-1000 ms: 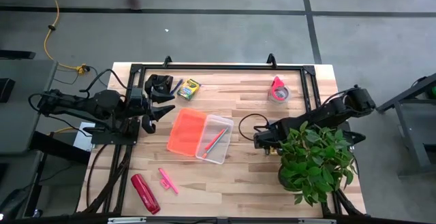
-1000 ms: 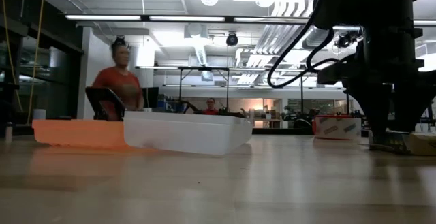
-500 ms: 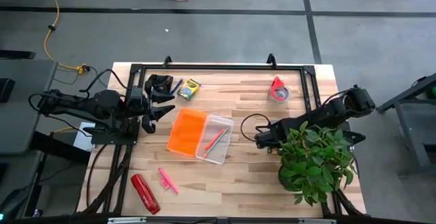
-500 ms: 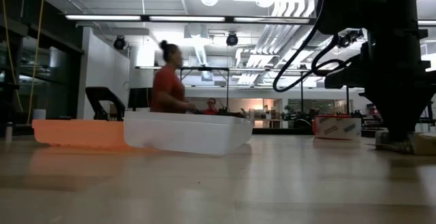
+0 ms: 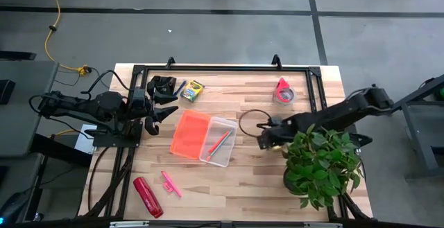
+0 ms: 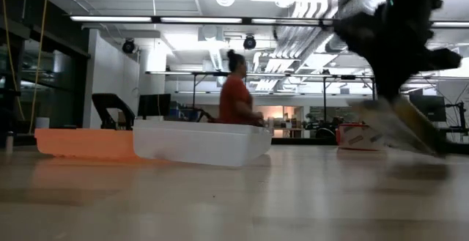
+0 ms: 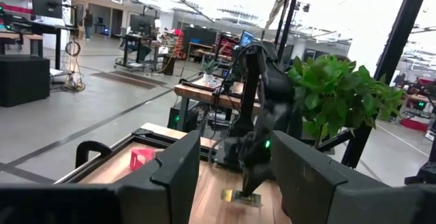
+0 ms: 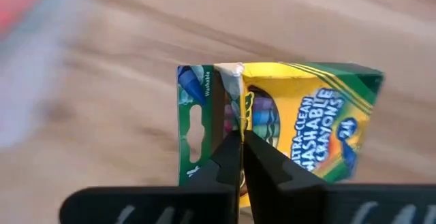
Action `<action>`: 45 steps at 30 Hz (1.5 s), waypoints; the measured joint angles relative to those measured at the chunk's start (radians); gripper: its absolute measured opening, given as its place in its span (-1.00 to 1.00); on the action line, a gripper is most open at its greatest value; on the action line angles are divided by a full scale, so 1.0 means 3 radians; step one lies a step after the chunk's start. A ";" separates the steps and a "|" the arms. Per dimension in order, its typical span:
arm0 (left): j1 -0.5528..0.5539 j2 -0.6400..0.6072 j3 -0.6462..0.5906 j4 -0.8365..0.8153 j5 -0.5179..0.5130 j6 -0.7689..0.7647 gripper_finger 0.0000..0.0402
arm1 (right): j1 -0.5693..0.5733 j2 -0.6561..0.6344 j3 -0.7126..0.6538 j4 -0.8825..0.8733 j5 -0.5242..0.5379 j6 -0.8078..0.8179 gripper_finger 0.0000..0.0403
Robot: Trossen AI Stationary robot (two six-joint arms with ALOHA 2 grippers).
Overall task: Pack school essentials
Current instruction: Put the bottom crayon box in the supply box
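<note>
- The tabletop (image 5: 257, 179) carries a potted plant (image 5: 320, 162) near its right edge, with the right arm reaching past its leaves.
- An orange lid (image 5: 189, 134) and a clear container (image 5: 219, 141) sit mid-tabletop, a pencil already inside.
- The left tool (image 5: 161, 100) waits near the left edge, its fingers spread.
- The right tool (image 5: 266, 136) pinches a crayon box (image 8: 286, 125) by its thin top flap, just right of the container.
- A second crayon box (image 5: 192, 90) lies near the far edge; a pink marker (image 5: 168, 182) rests toward the near-left corner.
- Risk: gripped only by the flap, the box could swing, tear free or drop short of the container.
</note>
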 joint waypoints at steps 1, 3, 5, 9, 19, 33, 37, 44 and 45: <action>0.0000 0.0000 0.0000 0.0001 0.0001 -0.0001 -0.16 | -0.0018 -0.0091 0.0001 0.0157 0.0046 -0.0148 -1.00; 0.0000 0.0000 0.0000 0.0002 0.0001 -0.0001 -0.16 | -0.0056 -0.0243 0.0001 0.0473 0.0109 -0.0437 -1.00; 0.0000 -0.0001 0.0000 0.0004 0.0003 -0.0004 -0.16 | -0.0104 -0.0364 0.0001 0.0846 0.0137 -0.0765 -1.00; -0.0001 -0.0001 0.0000 0.0014 0.0027 -0.0016 -0.16 | -0.0222 -0.0454 0.0001 0.1655 0.0142 -0.1409 -1.00; -0.0001 0.0000 0.0000 0.0116 0.0301 -0.0153 -0.16 | -0.0573 -0.0332 0.0001 0.3685 -0.0615 -0.2797 -1.00; -0.0001 0.0005 0.0000 0.0118 0.0472 -0.0178 -0.16 | -0.0803 -0.0318 0.0001 0.4074 -0.1080 -0.2855 -1.00; 0.0000 0.0006 0.0000 0.0130 0.0429 -0.0178 -0.16 | -0.0791 -0.0273 0.0002 0.4011 -0.0761 -0.2487 -1.00; 0.0001 0.0005 -0.0001 0.0224 0.0413 -0.0177 -0.16 | -0.0680 0.0260 0.0210 0.3260 -0.0411 -0.1662 -1.00; 0.0001 0.0005 -0.0001 0.0225 0.0413 -0.0177 -0.16 | -0.0667 0.0363 0.0295 0.3166 -0.0384 -0.1581 -1.00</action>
